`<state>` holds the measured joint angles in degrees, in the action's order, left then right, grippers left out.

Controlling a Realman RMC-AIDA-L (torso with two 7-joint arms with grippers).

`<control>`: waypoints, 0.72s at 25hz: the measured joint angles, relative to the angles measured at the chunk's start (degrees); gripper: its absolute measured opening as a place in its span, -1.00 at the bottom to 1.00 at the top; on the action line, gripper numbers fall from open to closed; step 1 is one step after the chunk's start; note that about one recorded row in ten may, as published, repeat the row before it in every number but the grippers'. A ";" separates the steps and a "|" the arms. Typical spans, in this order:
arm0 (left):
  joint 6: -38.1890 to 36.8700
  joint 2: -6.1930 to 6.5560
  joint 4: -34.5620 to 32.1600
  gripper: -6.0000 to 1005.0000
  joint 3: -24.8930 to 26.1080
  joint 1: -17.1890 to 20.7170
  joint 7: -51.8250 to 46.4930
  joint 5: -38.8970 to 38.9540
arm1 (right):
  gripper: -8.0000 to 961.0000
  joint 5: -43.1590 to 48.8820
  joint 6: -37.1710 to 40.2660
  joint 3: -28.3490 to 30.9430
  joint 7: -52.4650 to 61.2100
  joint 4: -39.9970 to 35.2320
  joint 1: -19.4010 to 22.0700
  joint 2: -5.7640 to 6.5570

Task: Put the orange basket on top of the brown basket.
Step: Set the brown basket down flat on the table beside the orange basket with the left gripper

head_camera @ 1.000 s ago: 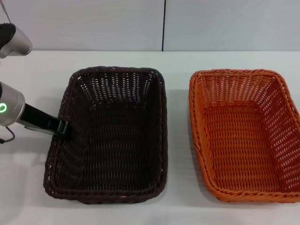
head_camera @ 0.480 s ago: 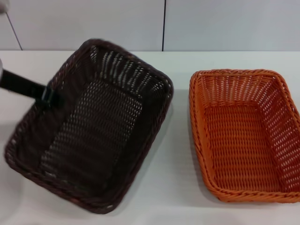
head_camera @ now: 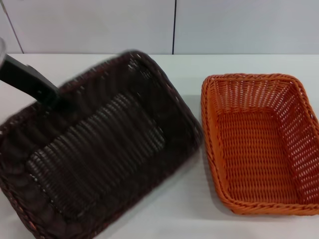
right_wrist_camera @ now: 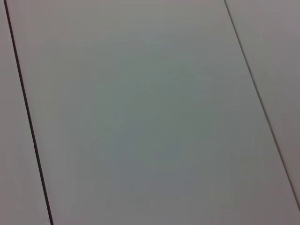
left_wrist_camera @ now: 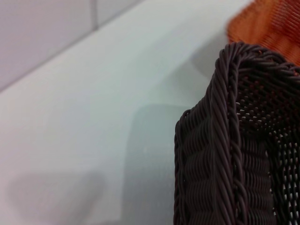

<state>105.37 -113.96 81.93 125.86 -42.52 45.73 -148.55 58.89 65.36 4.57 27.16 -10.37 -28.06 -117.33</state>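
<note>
The brown basket [head_camera: 94, 154] hangs off the table on the left of the head view, tilted and turned at an angle, and looms large. My left gripper [head_camera: 51, 98] is shut on its left rim, with the dark arm reaching in from the upper left. In the left wrist view the brown basket's braided rim [left_wrist_camera: 225, 140] fills the near side, with a corner of the orange basket [left_wrist_camera: 272, 23] beyond it. The orange basket [head_camera: 259, 144] sits upright and empty on the table at the right, apart from the brown one. My right gripper is out of view.
The white table [head_camera: 184, 209] carries only the orange basket, and a pale panelled wall [head_camera: 99, 25] stands behind it. A narrow strip of bare table separates the two baskets. The right wrist view shows only wall panels [right_wrist_camera: 150, 112].
The brown basket has left the table, rising and turning with my left gripper on its rim, and swinging closer to the head camera. The orange basket has not moved.
</note>
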 joint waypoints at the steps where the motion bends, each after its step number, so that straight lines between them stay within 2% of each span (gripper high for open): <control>1: 0.08 -0.21 -1.43 -0.63 -0.28 -0.80 1.13 0.02 | 0.18 0.00 0.01 0.00 0.00 0.01 0.09 0.00; 3: -0.88 -1.46 -6.19 -0.62 -1.73 -2.80 3.38 0.00 | 0.18 0.00 0.03 0.00 0.00 0.00 0.42 0.00; 4: -0.88 -1.46 -6.19 -0.61 -1.73 -2.80 3.38 0.00 | 0.18 0.00 0.03 0.00 0.00 0.00 0.42 0.00; 8: -6.98 -3.60 -13.79 -0.59 -5.74 -5.78 4.03 -0.17 | 0.18 0.00 0.04 0.00 0.00 0.00 1.13 -0.03; 12: -9.79 -4.07 -18.03 -0.56 -7.75 -7.57 4.04 2.43 | 0.18 0.00 0.04 -0.01 0.00 0.00 1.57 -0.07; 14: -12.27 -4.10 -20.62 -0.55 -10.40 -8.31 4.09 6.12 | 0.18 0.00 0.04 0.00 0.00 0.00 1.91 -0.13; 18: -15.15 -4.09 -22.47 -0.52 -12.70 -8.82 4.76 9.86 | 0.18 0.00 0.03 -0.01 0.00 0.02 2.29 -0.30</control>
<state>90.22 -118.05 59.46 113.15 -51.34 50.49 -138.70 58.89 65.40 4.57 27.16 -10.35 -25.77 -117.62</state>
